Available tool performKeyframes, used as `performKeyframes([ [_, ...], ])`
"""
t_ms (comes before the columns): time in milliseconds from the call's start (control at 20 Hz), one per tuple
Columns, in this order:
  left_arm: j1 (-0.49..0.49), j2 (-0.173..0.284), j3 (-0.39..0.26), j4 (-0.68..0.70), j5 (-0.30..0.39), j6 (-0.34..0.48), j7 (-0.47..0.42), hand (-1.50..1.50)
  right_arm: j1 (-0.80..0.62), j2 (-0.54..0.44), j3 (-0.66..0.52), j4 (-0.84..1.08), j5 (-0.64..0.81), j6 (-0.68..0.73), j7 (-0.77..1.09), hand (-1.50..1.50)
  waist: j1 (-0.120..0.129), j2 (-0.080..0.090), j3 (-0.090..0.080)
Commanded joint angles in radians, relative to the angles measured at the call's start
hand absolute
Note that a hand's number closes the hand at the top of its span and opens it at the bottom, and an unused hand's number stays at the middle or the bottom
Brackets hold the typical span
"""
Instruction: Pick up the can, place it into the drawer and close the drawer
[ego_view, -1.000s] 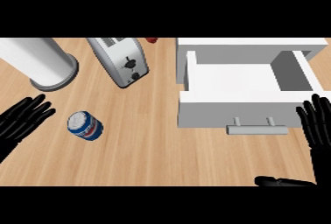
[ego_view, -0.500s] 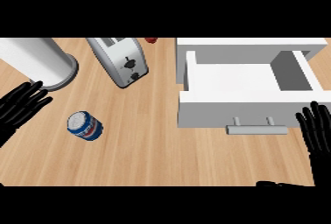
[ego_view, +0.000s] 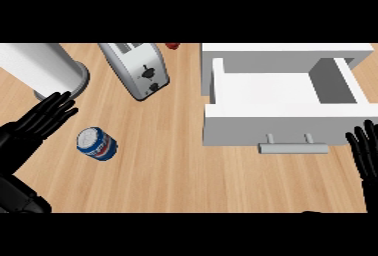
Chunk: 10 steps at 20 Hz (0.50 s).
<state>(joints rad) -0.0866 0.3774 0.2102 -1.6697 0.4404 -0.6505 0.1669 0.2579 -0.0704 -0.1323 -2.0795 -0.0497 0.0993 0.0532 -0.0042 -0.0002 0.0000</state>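
Observation:
A blue and white can (ego_view: 97, 144) stands on the wooden counter at the left. My left hand (ego_view: 37, 124) hovers open just left of it, fingers straight and pointing up-right, a small gap from the can. The white drawer (ego_view: 280, 131) at the right is pulled open, its inside bare, with a grey handle (ego_view: 293, 148) on its front. My right hand (ego_view: 365, 152) shows at the right edge below the drawer's corner, open with fingers up.
A silver toaster (ego_view: 137, 70) lies at the back centre. A white paper towel roll (ego_view: 40, 67) on a grey base stands at the back left, close behind my left hand. A small red thing (ego_view: 171, 45) peeks behind the toaster.
My left hand has moved up and to the right, closer to the can's level. My right hand has slid down and right toward the edge. The can and drawer have not moved.

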Motion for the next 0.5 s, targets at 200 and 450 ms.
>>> performKeyframes([
  [200, 0.003, -0.007, 0.056, 0.214, -0.169, -0.108, -0.237, -1.5, -0.03, -0.041, -0.077, 0.036, -0.057, 0.055, 0.004, -1.5, -0.001, 0.001, -0.001],
  [450, -0.023, -0.116, -0.028, 0.232, -0.292, -0.004, -0.267, -1.5, -0.003, 0.011, -0.036, 0.011, -0.006, 0.04, -0.009, -1.5, -0.001, 0.0, 0.0],
])
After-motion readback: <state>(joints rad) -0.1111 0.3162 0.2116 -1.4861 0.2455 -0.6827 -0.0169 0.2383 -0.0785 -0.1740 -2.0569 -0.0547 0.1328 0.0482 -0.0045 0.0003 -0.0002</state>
